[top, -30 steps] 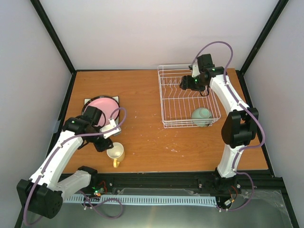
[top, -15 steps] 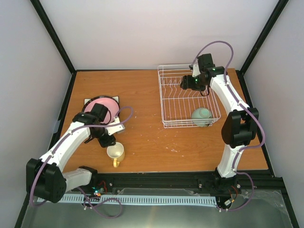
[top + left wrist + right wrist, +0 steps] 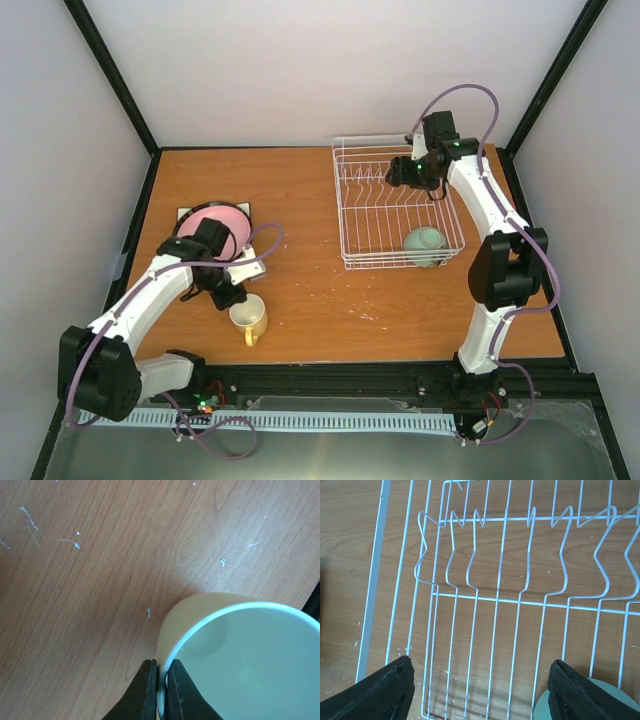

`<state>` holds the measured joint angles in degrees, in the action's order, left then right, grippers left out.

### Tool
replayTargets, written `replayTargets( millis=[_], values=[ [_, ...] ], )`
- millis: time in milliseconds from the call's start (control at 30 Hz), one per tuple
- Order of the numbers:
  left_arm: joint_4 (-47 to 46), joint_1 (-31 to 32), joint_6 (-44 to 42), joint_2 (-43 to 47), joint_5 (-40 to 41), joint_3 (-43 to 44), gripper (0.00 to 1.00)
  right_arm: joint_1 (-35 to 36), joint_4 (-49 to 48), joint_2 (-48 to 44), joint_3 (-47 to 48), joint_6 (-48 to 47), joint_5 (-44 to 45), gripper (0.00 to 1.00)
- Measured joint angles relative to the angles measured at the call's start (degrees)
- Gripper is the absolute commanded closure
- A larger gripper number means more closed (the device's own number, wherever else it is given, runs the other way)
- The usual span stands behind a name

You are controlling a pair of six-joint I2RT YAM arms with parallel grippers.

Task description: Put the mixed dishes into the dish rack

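Observation:
The yellow mug (image 3: 249, 319) stands near the table's front left, and my left gripper (image 3: 228, 298) is shut on its rim. In the left wrist view the two fingers (image 3: 145, 695) pinch the mug (image 3: 200, 615) wall, one inside and one outside. The pink plate (image 3: 213, 222) lies on a stack at the left, over a white square plate (image 3: 184, 213). The white wire dish rack (image 3: 395, 205) stands at the right and holds the mint-green bowl (image 3: 426, 243) in its near corner. My right gripper (image 3: 397, 172) hovers open and empty over the rack's slots (image 3: 490, 570). The bowl's edge shows in the right wrist view (image 3: 600, 700).
Black frame posts and grey walls enclose the table. A black rail (image 3: 330, 378) runs along the near edge by the arm bases. Bare wood lies between the plate stack and the rack.
My left gripper has lowered and closed on the mug's rim; the mug shifted slightly right. My right gripper drifted slightly right over the rack.

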<state>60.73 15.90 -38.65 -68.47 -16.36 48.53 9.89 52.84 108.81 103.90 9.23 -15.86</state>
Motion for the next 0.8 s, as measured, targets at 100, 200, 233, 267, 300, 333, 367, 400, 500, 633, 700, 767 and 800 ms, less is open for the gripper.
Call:
replayTargets(
  millis=[100, 200, 233, 267, 300, 333, 367, 400, 500, 633, 700, 767, 800],
  values=[
    [0.0, 0.0, 0.2, 0.0, -0.3, 0.0, 0.99, 0.0, 0.1, 0.0, 0.0, 0.0, 0.0, 0.28],
    [0.0, 0.0, 0.8, -0.1, -0.4, 0.2, 1.0, 0.0, 0.1, 0.0, 0.0, 0.0, 0.0, 0.28],
    [0.0, 0.0, 1.0, -0.2, -0.3, 0.7, 0.99, 0.0, 0.1, 0.0, 0.0, 0.1, 0.0, 0.28],
    [0.0, 0.0, 1.3, -0.4, -0.3, 1.3, 0.99, 0.0, 0.0, 0.0, 0.0, 0.1, 0.0, 0.28],
    [-0.1, 0.0, 1.7, -0.9, -0.2, 2.5, 0.99, 0.0, 0.0, 0.0, 0.0, 0.2, 0.0, 0.28],
    [-0.3, 0.0, 2.1, -1.5, 0.0, 3.9, 0.99, 0.0, -0.1, 0.0, 0.0, 0.3, 0.0, 0.28],
    [-1.0, 0.0, 2.5, -2.1, 0.1, 5.7, 0.99, 0.0, -0.2, 0.0, 0.0, 0.4, 0.0, 0.28],
    [-1.9, 0.0, 3.1, -2.9, 0.3, 7.6, 0.99, 0.0, -0.3, 0.0, 0.1, 0.7, -0.1, 0.28],
    [-7.7, 0.0, 5.9, -5.6, 1.0, 14.1, 0.99, -0.3, -0.6, 0.0, 1.0, 1.9, -1.1, 0.29],
    [-20.2, 0.0, 9.0, -8.9, 5.3, 20.3, 0.99, -2.3, -3.3, 0.0, 2.8, 5.9, -7.0, 0.34],
    [-28.0, 0.0, 9.4, -10.5, 8.5, 21.8, 0.99, -3.9, -5.5, 0.0, 2.9, 9.2, -12.9, 0.37],
    [-36.7, 0.0, 9.7, -12.6, 11.5, 22.9, 0.99, -5.3, -8.9, 0.0, 2.7, 14.2, -20.8, 0.37],
    [-41.4, 0.0, 10.1, -13.7, 12.7, 23.3, 0.99, -5.7, -11.0, 0.0, 2.3, 16.6, -24.2, 0.37]
  ],
)
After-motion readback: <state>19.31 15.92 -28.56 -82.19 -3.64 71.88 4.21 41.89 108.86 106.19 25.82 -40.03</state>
